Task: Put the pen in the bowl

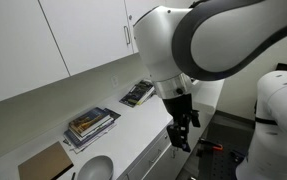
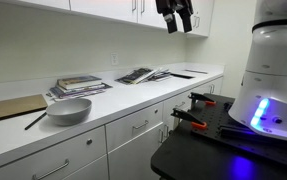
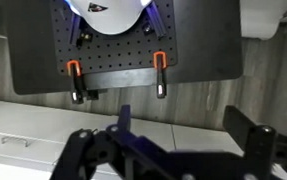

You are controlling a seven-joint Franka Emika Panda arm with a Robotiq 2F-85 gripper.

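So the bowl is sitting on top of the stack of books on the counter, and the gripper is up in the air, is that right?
Not quite. The bowl is not on the stack of books. It stands on the counter itself, in front of the books, as an exterior view shows. The gripper is indeed up in the air.

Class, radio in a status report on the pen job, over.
Pincer open, raised high, far from bowl. Pen lying beside bowl, not in it. Books behind bowl, not blocking.
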